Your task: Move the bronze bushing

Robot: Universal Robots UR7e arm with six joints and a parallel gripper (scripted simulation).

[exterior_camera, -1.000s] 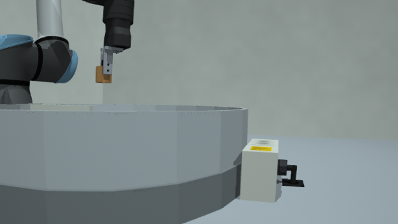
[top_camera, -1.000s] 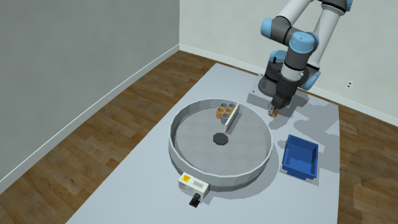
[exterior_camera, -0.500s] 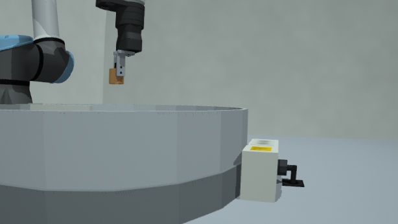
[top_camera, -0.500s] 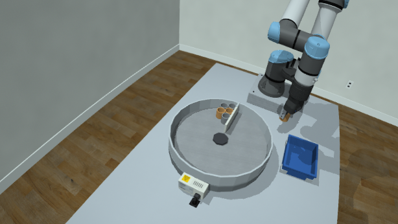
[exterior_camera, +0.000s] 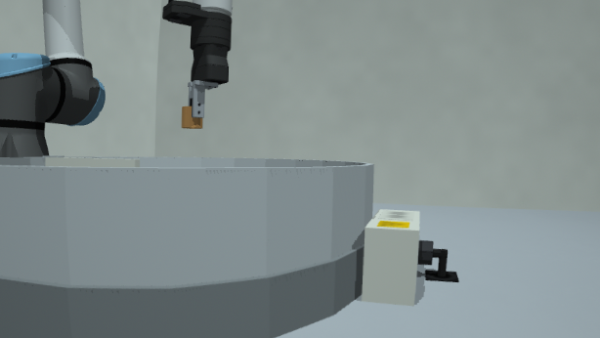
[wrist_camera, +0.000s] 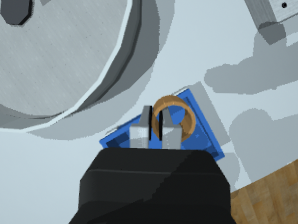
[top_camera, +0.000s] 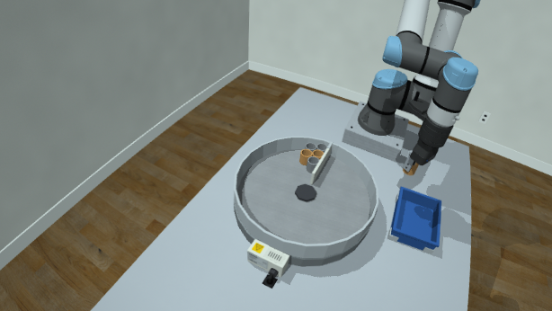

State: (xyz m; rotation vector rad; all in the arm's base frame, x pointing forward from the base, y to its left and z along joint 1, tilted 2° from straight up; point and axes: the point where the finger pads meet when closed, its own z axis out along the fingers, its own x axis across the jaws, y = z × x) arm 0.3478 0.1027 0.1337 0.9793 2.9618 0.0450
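My gripper (top_camera: 410, 168) is shut on a bronze bushing (top_camera: 411, 170), gripping its wall, and holds it in the air beyond the turntable's right rim. In the side view the bushing (exterior_camera: 192, 117) hangs from the fingers (exterior_camera: 197, 116) well above the rim. In the wrist view the bushing (wrist_camera: 173, 120) shows as a bronze ring with the blue crate (wrist_camera: 196, 129) right below it. The blue crate (top_camera: 416, 217) stands on the mat, right of the turntable (top_camera: 306, 194). Two bronze bushings (top_camera: 306, 156) and several grey ones (top_camera: 312, 165) stand together beside the white divider (top_camera: 323, 164) on the turntable.
A black hub (top_camera: 306, 193) sits at the turntable's middle. A white control box (top_camera: 268, 259) with a black switch is at the turntable's front. The arm's base plate (top_camera: 375, 139) stands behind the turntable. Wooden floor surrounds the grey mat.
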